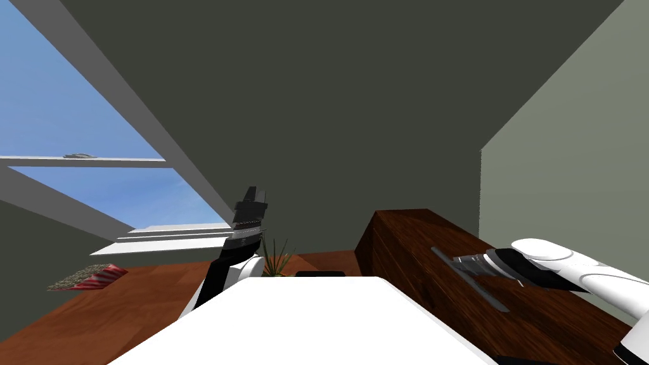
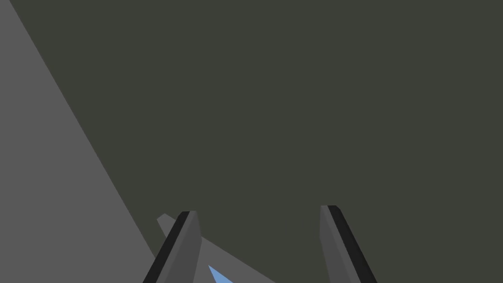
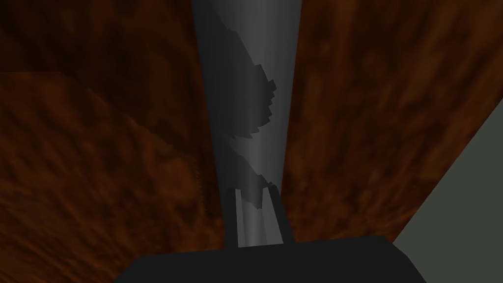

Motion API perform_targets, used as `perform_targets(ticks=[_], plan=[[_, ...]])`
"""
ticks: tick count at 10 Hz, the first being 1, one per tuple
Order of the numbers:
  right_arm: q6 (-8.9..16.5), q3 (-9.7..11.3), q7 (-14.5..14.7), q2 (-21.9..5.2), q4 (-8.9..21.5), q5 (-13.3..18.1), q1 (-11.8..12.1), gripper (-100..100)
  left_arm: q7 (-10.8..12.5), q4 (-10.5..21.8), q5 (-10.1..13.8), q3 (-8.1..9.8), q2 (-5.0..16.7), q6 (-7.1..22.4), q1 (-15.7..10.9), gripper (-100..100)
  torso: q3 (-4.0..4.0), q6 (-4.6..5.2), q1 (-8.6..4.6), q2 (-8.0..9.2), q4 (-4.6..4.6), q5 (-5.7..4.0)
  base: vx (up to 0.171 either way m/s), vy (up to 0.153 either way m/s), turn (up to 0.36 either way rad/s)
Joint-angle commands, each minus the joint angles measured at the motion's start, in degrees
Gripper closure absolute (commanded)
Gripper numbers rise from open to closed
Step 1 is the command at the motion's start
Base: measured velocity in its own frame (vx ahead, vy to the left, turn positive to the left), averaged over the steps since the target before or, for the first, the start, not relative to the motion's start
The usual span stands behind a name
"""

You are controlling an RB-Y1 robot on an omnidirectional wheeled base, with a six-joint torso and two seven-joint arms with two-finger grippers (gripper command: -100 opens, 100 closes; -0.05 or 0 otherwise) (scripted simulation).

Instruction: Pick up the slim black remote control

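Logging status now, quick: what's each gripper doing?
Left gripper: open, holding nothing.
Right gripper: nearly shut above the slim grey remote.

The wooden cabinet (image 1: 539, 323) carries the remote (image 1: 495, 299) lengthwise along the middle of its top. Bare wood runs along both long sides of the remote (image 3: 275, 49), leaving a strip on each side for a finger. Toward the far end the right gripper (image 3: 253, 189) is over the remote, its thin fingers nearly shut above it. The space above the top is open. A grey-green wall (image 1: 570, 158) rises close along the cabinet's right edge and hems in that side. The left edge drops to a lower brown surface (image 1: 127, 304), where a small spiky plant (image 1: 276, 260) stands. The left gripper (image 1: 253, 193) hangs well apart near the window frame, fingers spread.
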Motion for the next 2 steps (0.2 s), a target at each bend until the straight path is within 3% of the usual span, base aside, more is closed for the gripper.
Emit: perform_targets(ticks=[1,2], plan=[[0.0,0.0,0.0,0.0,0.0,0.0,0.0,100,0.0,0.0,0.0,0.0,0.0,0.0,0.0,0,0.0,0.0,0.0,0.0,0.0,0.0,0.0,0.0,0.0],[0.0,0.0,-0.1,-0.1,-0.2,0.0,0.1,0,0.0,0.0,0.0,0.0,0.0,0.0,0.0,0,-0.01,-0.02,-0.02,-0.02,0.0,-0.02,0.0,0.0,0.0]])
